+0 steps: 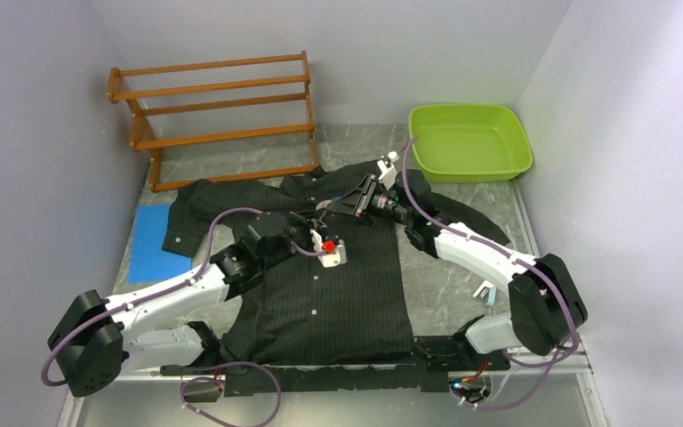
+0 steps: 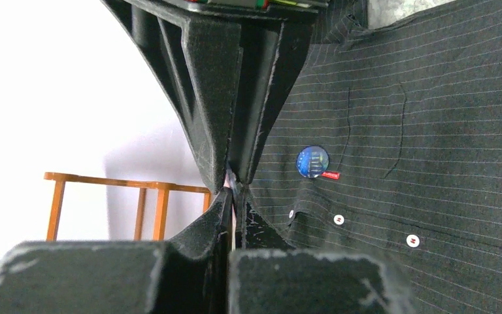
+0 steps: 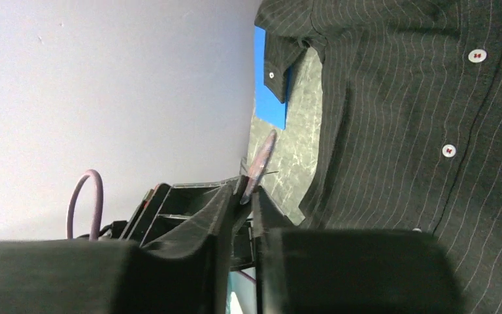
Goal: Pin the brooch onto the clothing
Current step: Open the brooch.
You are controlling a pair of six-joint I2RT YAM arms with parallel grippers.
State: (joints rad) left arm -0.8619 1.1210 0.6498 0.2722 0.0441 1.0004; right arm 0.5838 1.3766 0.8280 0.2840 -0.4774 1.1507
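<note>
Pinkish brooch [image 3: 263, 157] sits in the right tool [image 3: 244, 193] (over the shirt [image 3: 399, 131]).

— How's the shirt sitting?

— On my overhead feed the clothing [image 1: 338, 302] lies spread flat, front up. It's black with thin pale pinstripes, the collar [image 1: 307, 184] at the far end and the hem nearest me, sleeves thrown out to either side. Small white buttons [image 3: 449, 150] run down the front.

— And the brooch?

— From the right wrist I see the brooch [image 3: 259, 163] edge-on, a thin pale pinkish disc, tilted and clear of the fabric. It's pinched in the right gripper [image 3: 243, 196]. The left gripper [image 2: 231, 196] is clamped on a pale sliver, which looks like its edge.

— Anything on the chest?

— A round blue badge [image 2: 312, 161] with a small red tab, beside the buttons.
</note>
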